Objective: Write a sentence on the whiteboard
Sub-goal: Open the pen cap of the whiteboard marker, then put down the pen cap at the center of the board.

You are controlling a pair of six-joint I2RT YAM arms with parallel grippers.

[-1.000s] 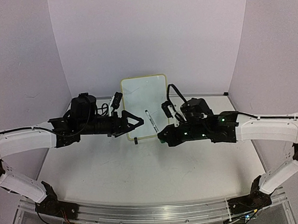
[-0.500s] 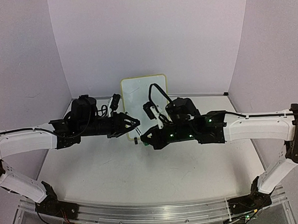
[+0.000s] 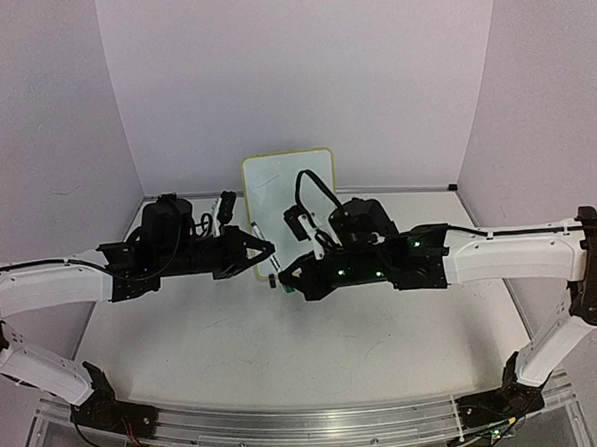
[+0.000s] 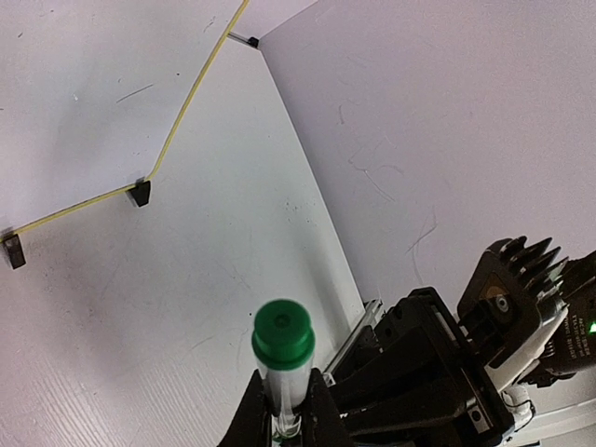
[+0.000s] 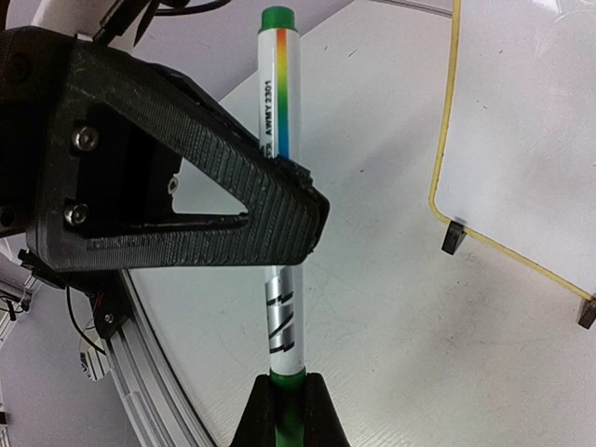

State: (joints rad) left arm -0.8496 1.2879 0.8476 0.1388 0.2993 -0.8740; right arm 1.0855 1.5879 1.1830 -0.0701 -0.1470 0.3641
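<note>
We find the whiteboard (image 3: 289, 189) propped at upper centre of the worktop (image 3: 285, 354), its face blank. The right gripper (image 5: 287, 400) has swung left since a second ago and clamps the pen (image 5: 282, 317) by its green cap. The left gripper (image 4: 286, 400) pinches the barrel. We judge uncapping comes next.

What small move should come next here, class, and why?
Probably the right gripper pulls straight away along the pen while the left gripper holds. Both are shut on it, the right on the green cap, and the whiteboard looks blank.
</note>
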